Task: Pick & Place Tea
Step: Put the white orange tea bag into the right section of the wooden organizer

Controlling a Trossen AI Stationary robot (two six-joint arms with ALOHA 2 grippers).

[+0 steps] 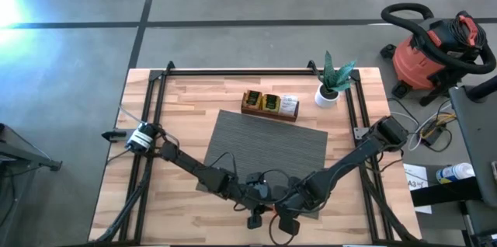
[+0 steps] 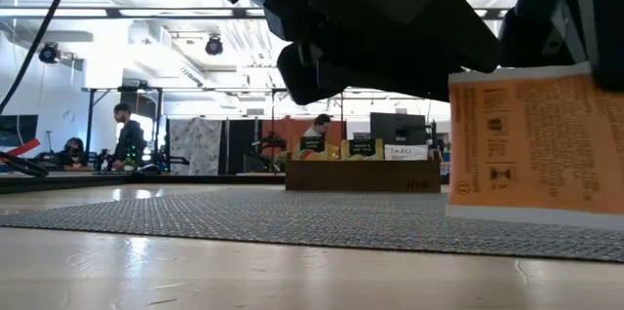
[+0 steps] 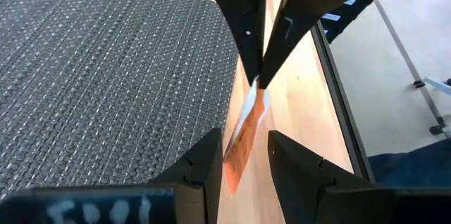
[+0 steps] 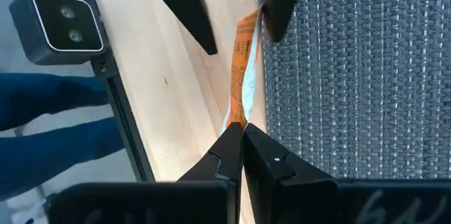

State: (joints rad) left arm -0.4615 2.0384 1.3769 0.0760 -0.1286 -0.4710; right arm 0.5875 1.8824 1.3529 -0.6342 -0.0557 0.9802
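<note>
Near the counter's [image 1: 186, 224] six o'clock edge, the right end effector [image 4: 243, 131] is pinched tight on one end of an orange tea sachet [image 4: 242, 69], hanging just off the grey woven mat's [image 1: 272, 142] near edge. The left end effector [image 3: 243, 155] faces it, its fingers parted narrowly either side of the sachet's far end, not yet touching. The sachet's long axis runs straight between them. Far back, around twelve o'clock, the wooden tea tray [image 1: 268, 106] waits beside a potted plant [image 1: 332, 84].

Grey woven mat [image 1: 268, 150] dead centre on the wooden table [image 1: 186, 99].
Beyond the mat: brown tray [image 1: 269, 106], potted plant [image 1: 331, 84] beside it; red vacuum [image 1: 431, 49] off-table.
</note>
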